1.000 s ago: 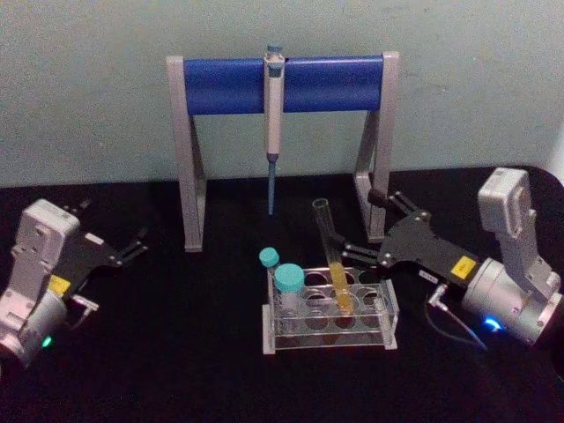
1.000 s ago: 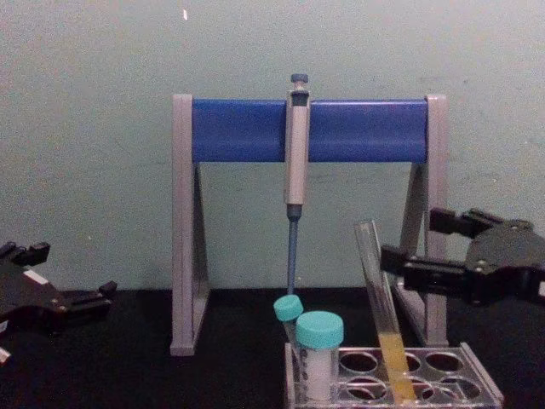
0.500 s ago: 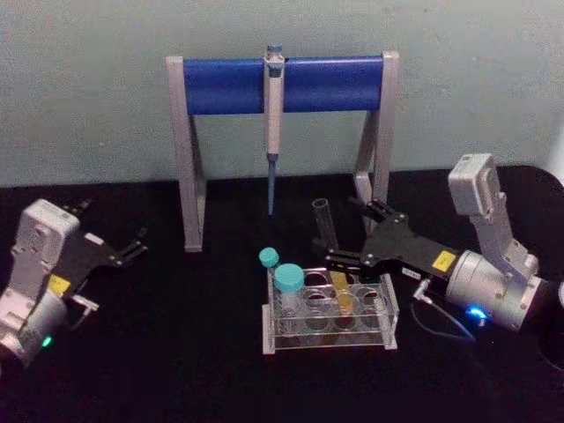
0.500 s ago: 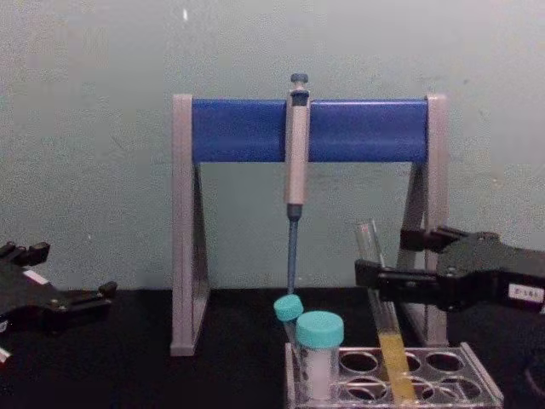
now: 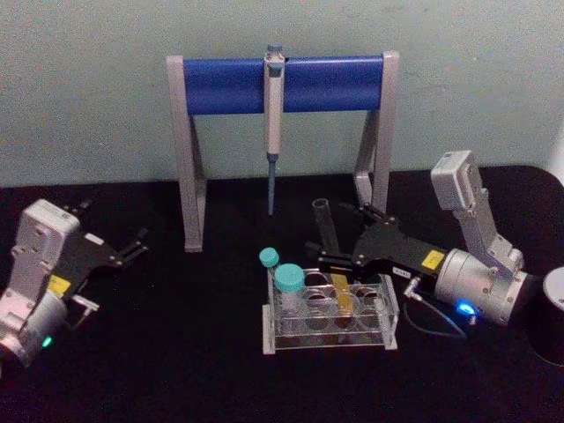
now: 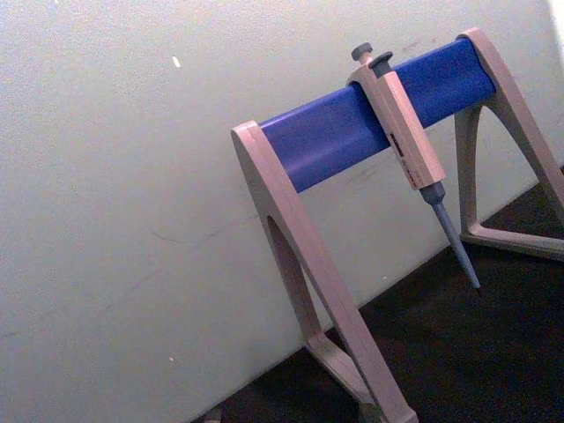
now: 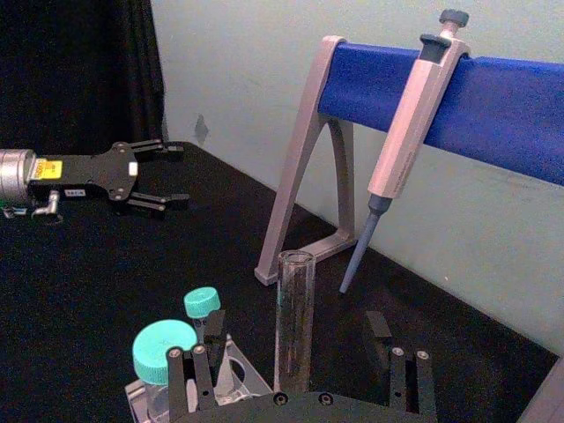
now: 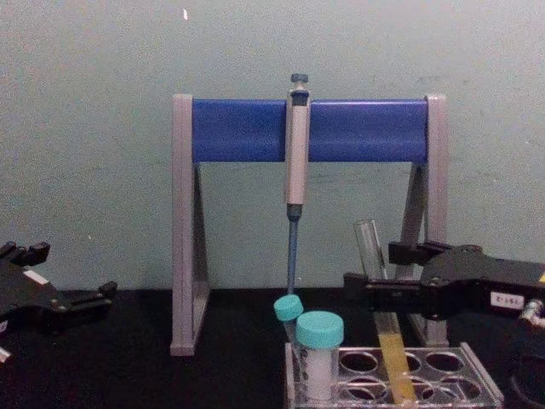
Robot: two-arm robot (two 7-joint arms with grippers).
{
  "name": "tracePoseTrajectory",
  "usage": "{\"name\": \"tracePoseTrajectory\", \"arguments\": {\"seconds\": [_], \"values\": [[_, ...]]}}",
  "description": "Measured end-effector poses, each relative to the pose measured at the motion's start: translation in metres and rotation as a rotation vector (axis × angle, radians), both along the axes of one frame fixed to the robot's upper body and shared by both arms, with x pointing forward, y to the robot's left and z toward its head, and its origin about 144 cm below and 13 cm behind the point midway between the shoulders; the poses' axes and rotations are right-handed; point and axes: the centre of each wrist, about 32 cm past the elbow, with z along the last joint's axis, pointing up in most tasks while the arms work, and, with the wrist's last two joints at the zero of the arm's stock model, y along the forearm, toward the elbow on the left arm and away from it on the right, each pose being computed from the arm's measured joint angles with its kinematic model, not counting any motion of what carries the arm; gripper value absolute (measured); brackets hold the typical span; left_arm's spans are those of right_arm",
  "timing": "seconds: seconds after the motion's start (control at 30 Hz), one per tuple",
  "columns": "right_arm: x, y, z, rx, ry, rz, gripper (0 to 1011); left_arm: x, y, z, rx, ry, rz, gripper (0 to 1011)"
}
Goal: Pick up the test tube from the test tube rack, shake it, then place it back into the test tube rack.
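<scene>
The test tube (image 5: 327,231) leans in the clear test tube rack (image 5: 328,340), with yellow liquid in its lower part. My right gripper (image 5: 335,231) is open, and its two fingers stand on either side of the tube's upper half without touching it. In the chest view the tube (image 8: 371,249) passes between the right gripper (image 8: 372,269) fingers above the rack (image 8: 479,388). In the right wrist view the tube (image 7: 294,317) rises midway between the wide-apart fingers (image 7: 194,381). My left gripper (image 5: 132,247) rests open at the table's left, far from the rack.
A blue-and-grey pipette stand (image 5: 335,84) stands behind the rack with a pipette (image 5: 273,123) hanging from it. Two teal-capped tubes (image 5: 288,280) sit in the rack's left holes. A dark round object (image 5: 551,322) is at the right edge.
My right gripper has moved left and lower toward the rack, so its open fingers now straddle the test tube. The tube, rack and left arm have stayed still.
</scene>
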Motion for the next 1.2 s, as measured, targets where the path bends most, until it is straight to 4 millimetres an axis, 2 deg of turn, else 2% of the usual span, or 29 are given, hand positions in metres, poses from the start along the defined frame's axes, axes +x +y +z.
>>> {"name": "tracePoseTrajectory", "arguments": {"seconds": [1.2], "values": [[0.0048, 0.0010, -0.0016, -0.014, 0.011, -0.001, 984, 0.0000, 0.0000, 0.0000, 0.000, 0.000, 0.000, 1001]]}}
